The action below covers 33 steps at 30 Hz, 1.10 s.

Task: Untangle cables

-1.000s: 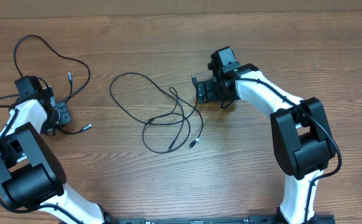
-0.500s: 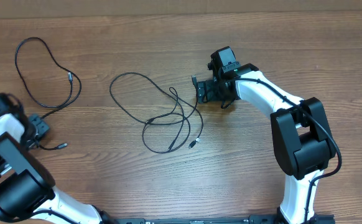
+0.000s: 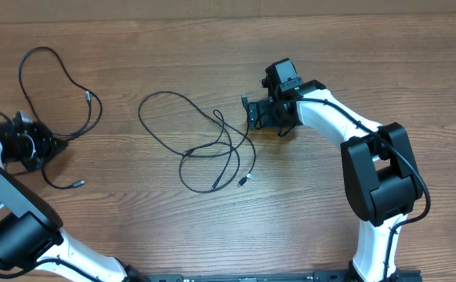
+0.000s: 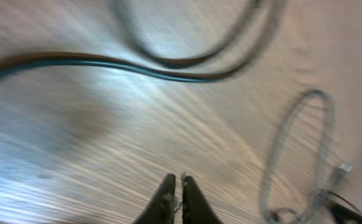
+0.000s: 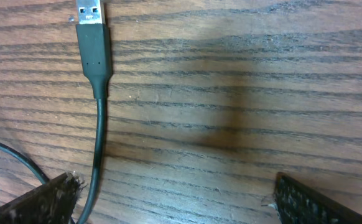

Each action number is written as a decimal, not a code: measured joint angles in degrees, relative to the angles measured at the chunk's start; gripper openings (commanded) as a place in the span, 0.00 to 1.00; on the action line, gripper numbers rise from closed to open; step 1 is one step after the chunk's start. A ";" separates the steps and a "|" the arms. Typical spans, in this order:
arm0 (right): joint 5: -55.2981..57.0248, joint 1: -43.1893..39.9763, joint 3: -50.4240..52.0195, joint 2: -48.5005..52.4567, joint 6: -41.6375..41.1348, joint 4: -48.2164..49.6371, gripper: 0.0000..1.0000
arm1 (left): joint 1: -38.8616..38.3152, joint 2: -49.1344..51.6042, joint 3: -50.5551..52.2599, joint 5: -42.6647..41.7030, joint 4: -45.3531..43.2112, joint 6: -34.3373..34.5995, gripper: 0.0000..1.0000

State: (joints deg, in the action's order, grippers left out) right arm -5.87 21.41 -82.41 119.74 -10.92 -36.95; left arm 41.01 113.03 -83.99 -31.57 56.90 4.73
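Note:
Two thin black cables lie on the wooden table. The left cable (image 3: 36,59) loops at the far left, and its plug end (image 3: 77,184) rests below the loop. My left gripper (image 3: 44,145) sits at the table's left edge, shut above this cable between loop and plug. In the blurred left wrist view the fingertips (image 4: 168,186) are pressed together, with a stretch of the cable (image 4: 106,62) ahead of them. The middle cable (image 3: 182,102) lies in loose loops. My right gripper (image 3: 251,113) stands open at its right side, and a USB plug (image 5: 89,12) and its cord pass my left finger (image 5: 50,199).
Thicker black cords run along both arms. The right arm (image 3: 373,168) reaches in from the front right. The table's back edge (image 3: 228,17) runs along the top. Bare wood (image 3: 173,227) lies in front of the middle cable.
My left gripper has moved left and slightly back, pulling the left cable with it, and the plug end slid left and toward the front. The right arm and middle cable have not moved.

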 measured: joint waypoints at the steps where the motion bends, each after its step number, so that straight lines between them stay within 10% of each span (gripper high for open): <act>1: 0.00 0.00 0.00 0.00 -0.02 0.13 1.00 | -0.57 0.00 -0.33 -0.96 1.57 0.00 0.04; 16: 0.11 0.00 0.04 0.00 -0.26 0.33 1.00 | -13.60 0.00 17.35 1.09 4.17 0.28 0.04; 33: -0.13 -0.02 0.04 0.00 -0.44 0.35 1.00 | -2.43 -1.97 21.66 5.31 -2.23 7.48 0.04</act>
State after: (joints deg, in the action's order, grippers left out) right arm -6.00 21.39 -82.37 119.74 -11.35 -36.60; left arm 38.59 111.07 -62.33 -26.26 54.68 12.21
